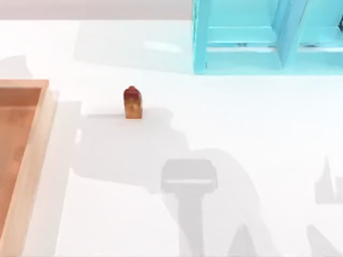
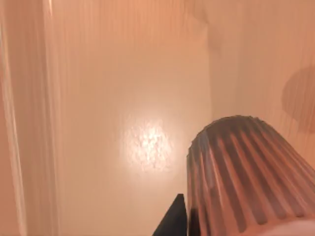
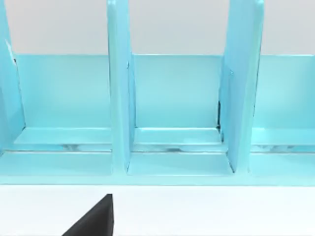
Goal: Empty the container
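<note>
Wooden and shallow, the container (image 1: 33, 155) sits at the left edge of the table (image 1: 241, 123) in the top view, its light tan rim framing an orange-brown floor.

Our left gripper is low inside that container: its wrist view looks straight onto the warm orange-brown floor (image 2: 123, 98), with a bright glare spot on it. Just beside the gripper, very close to the camera, hangs a small brown ribbed cup (image 2: 246, 177), clear of the floor with its vertical ribs plainly visible. One dark fingertip (image 2: 173, 221) pokes in right next to the cup's side. We cannot tell how far the left fingers are spread as they hold the cup, since just that single tip shows.

Our right gripper faces a turquoise shelf unit (image 3: 172, 118) that stands on the white table ahead of it, with upright dividers splitting it into compartments. One dark fingertip (image 3: 96, 219) of the right gripper shows over the bare tabletop, short of the shelf's front edge. We cannot tell the spread of these fingers either, and nothing is seen in their hold.

Out on the open table, well apart from the container and from the shelf, a small red-and-tan block (image 1: 133, 103) stands upright.
</note>
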